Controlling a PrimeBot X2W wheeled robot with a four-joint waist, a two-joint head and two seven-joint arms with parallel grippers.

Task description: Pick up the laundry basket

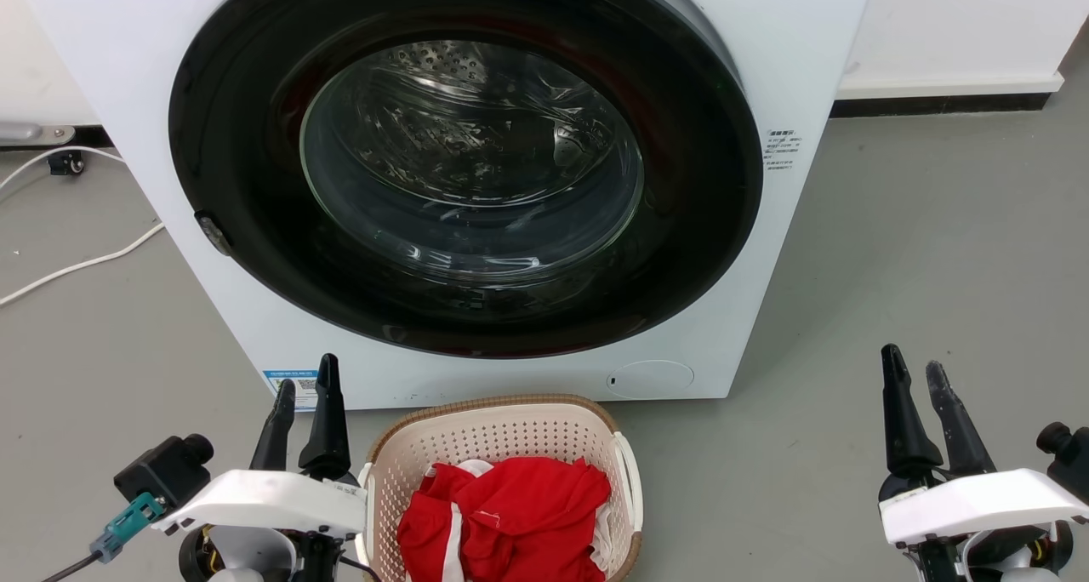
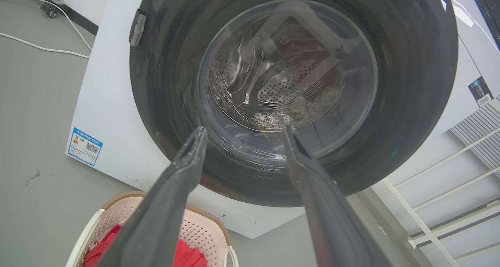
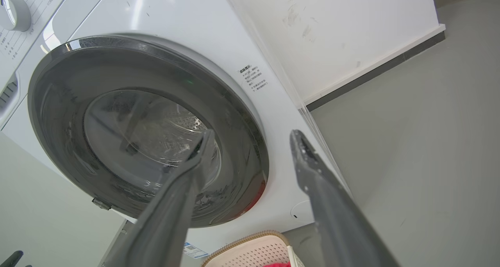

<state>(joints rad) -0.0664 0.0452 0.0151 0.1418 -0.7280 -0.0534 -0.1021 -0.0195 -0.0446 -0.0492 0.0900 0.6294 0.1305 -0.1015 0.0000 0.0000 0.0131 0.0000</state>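
Note:
The laundry basket (image 1: pixel 502 433) is cream plastic with perforated walls and a brown woven-look rim. It stands on the floor just in front of the washing machine, with red clothes (image 1: pixel 510 514) inside. Its rim also shows in the left wrist view (image 2: pixel 203 230) and the right wrist view (image 3: pixel 254 251). My left gripper (image 1: pixel 305 386) is open just left of the basket, fingers pointing at the machine. My right gripper (image 1: pixel 915 369) is open far to the right, well apart from the basket. Both hold nothing.
A white washing machine (image 1: pixel 783 71) with a shut round dark glass door (image 1: pixel 464 165) rises right behind the basket. White cables (image 1: pixel 76 263) lie on the grey floor at the left. A white wall with a dark skirting (image 1: pixel 936 101) runs behind on the right.

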